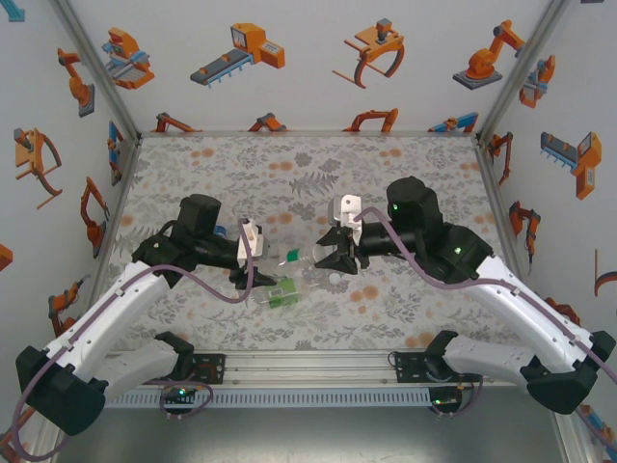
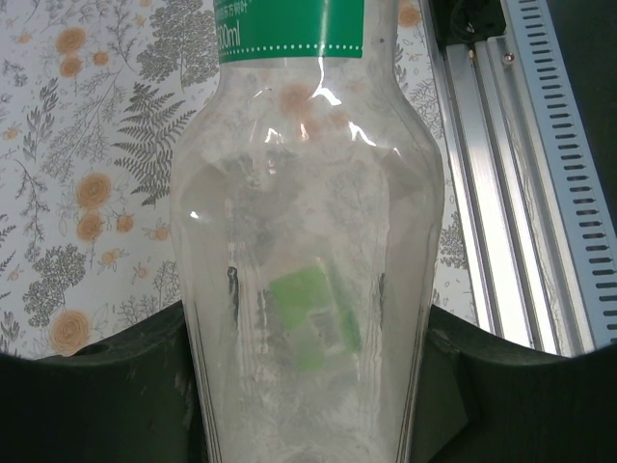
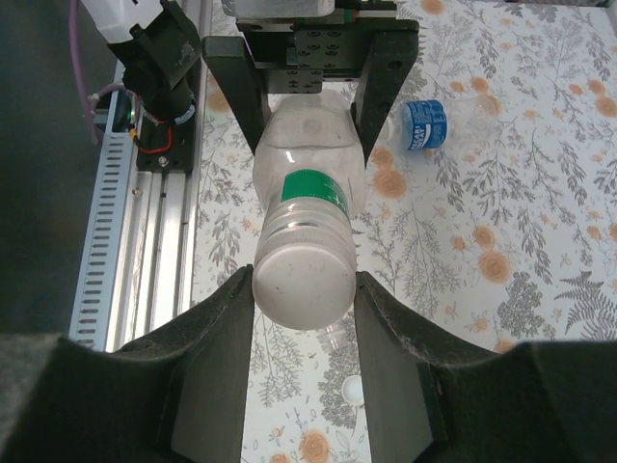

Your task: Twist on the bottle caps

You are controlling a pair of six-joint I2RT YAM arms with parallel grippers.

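Observation:
A clear green-labelled bottle [image 1: 294,257] [image 2: 308,193] hangs tilted above the table between both arms. My left gripper [image 1: 253,255] [image 2: 308,326] [image 3: 313,111] is shut on its body. Its white bottle cap [image 3: 302,285] sits on the neck, past the green band [image 3: 313,188]. My right gripper [image 1: 337,255] [image 3: 303,280] is shut on that cap, a finger pressed to each side. Under the held bottle lies another clear bottle [image 1: 289,289] with a green patch; its open neck [image 3: 333,338] shows. A loose white cap [image 3: 353,388] [image 1: 335,278] rests on the cloth beside it.
A blue-labelled bottle [image 3: 424,125] lies on the floral cloth beyond the left arm. The aluminium rail [image 1: 308,365] [image 2: 511,193] [image 3: 154,241] runs along the near table edge. Printed walls enclose the table on three sides.

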